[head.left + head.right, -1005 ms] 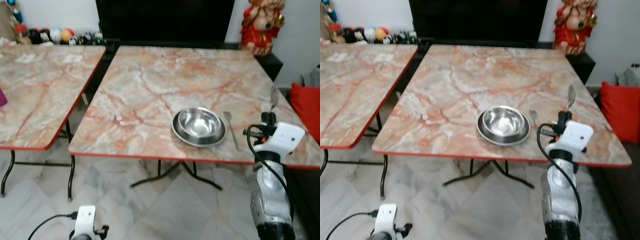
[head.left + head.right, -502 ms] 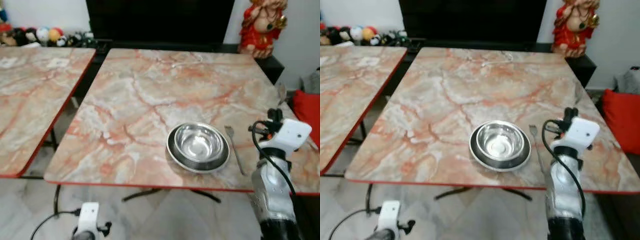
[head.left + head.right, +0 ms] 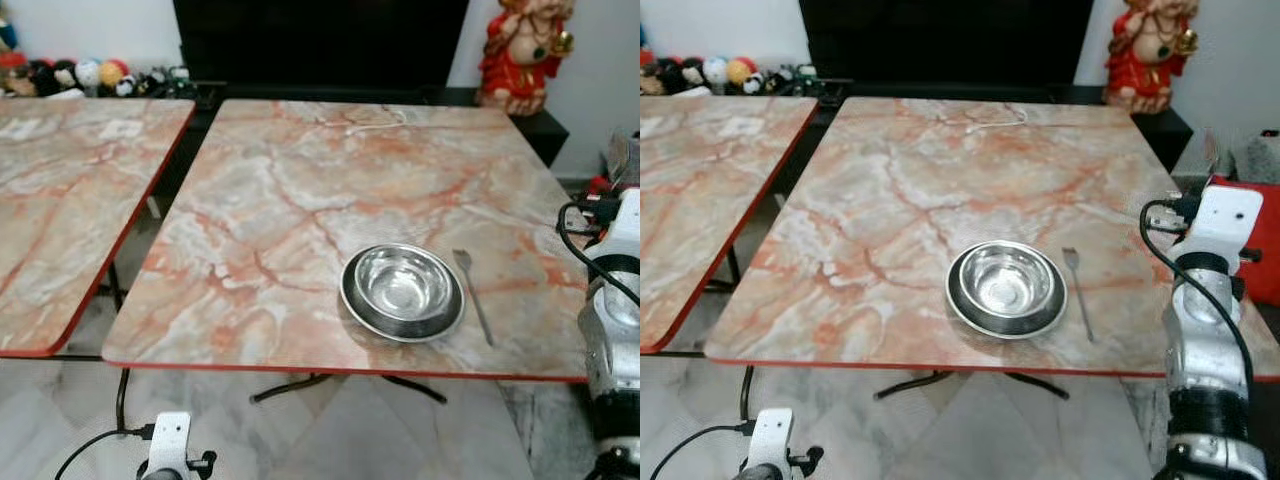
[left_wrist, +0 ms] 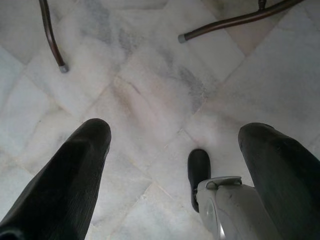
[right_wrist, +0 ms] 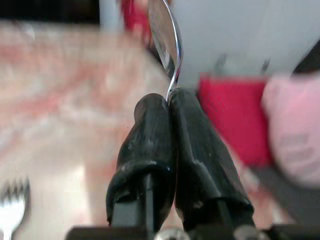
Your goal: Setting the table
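Right claw (image 5: 170,100) pinching spoon (image 5: 165,35) (bowl (image 3: 403,288) beside fork (image 3: 473,297)).

A second marble-patterned table (image 3: 60,210) is seen to the left, separated by a gap. Beyond its far edge, a row of small colourful toys (image 3: 90,75) is lined up against the wall. A dark screen (image 3: 320,45) is placed behind the tables, with a red and gold statue (image 3: 522,50) beside it. A red cushion (image 3: 1255,245) is seen at right. Pale marble floor tiles (image 4: 150,100) are laid below.
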{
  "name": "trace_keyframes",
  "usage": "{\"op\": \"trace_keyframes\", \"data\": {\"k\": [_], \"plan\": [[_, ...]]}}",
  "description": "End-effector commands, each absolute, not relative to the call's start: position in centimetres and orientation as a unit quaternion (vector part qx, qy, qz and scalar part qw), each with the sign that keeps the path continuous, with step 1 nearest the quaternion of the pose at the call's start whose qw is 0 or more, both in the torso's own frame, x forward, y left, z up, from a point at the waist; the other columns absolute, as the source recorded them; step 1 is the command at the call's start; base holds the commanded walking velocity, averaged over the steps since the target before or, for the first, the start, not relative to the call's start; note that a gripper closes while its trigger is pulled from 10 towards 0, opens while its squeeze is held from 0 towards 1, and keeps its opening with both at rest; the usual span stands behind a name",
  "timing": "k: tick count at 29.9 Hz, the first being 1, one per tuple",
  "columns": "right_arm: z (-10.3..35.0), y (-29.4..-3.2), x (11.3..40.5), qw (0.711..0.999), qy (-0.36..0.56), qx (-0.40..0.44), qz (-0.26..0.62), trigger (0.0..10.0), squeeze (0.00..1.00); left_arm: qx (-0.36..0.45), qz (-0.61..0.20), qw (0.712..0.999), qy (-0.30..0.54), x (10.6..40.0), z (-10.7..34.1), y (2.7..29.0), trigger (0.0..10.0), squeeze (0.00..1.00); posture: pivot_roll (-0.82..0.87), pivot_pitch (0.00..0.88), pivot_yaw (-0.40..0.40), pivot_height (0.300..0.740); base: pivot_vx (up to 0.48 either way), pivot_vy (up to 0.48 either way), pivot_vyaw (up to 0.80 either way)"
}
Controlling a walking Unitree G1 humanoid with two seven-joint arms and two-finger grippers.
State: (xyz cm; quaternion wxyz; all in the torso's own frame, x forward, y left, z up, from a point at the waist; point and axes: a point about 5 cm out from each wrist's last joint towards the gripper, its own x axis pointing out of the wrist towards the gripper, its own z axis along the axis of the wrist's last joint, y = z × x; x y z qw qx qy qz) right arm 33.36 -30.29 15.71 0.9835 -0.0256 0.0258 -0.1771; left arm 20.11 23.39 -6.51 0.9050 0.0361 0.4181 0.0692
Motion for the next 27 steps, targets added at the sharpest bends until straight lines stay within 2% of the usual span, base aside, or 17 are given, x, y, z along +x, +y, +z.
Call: {"op": "trace_keyframes", "data": {"k": [1, 4, 12, 14, 20, 27], "plan": [[15.3, -30.6, 33.6, 0.986, 0.052, 0.000, -0.161, 10.0, 0.00, 0.032, 0.069, 0.900, 0.429, 19.6, -6.8, 23.5, 10.0, 0.00, 0.03, 0.047, -0.028, 0.740, 0.000, 0.000, 0.00], [14.3, -30.3, 34.1, 0.988, 0.086, 0.061, -0.109, 10.0, 0.00, 0.030, 0.072, 0.898, 0.432, 19.3, -6.8, 24.0, 10.0, 0.00, 0.04, 0.050, -0.028, 0.740, 0.000, 0.000, 0.00], [13.2, -30.2, 34.4, 0.984, 0.119, 0.101, -0.087, 10.0, 0.00, 0.028, 0.075, 0.896, 0.436, 18.9, -6.9, 24.4, 10.0, 0.00, 0.04, 0.054, -0.029, 0.740, 0.000, 0.000, 0.00], [13.0, -29.6, 34.7, 0.984, 0.125, 0.113, -0.054, 10.0, 0.00, 0.028, 0.075, 0.896, 0.437, 18.7, -7.0, 24.5, 10.0, 0.00, 0.05, 0.056, -0.028, 0.740, 0.000, 0.000, 0.00], [12.1, -28.4, 34.9, 0.984, 0.143, 0.104, -0.013, 10.0, 0.00, 0.027, 0.075, 0.895, 0.439, 18.5, -7.0, 24.5, 10.0, 0.00, 0.05, 0.059, -0.029, 0.740, 0.000, 0.000, 0.00], [10.4, -27.4, 34.5, 0.981, 0.176, 0.082, -0.004, 10.0, 0.00, 0.026, 0.076, 0.894, 0.440, 18.3, -7.1, 24.7, 10.0, 0.00, 0.05, 0.060, -0.029, 0.740, 0.000, 0.000, 0.00]]}}
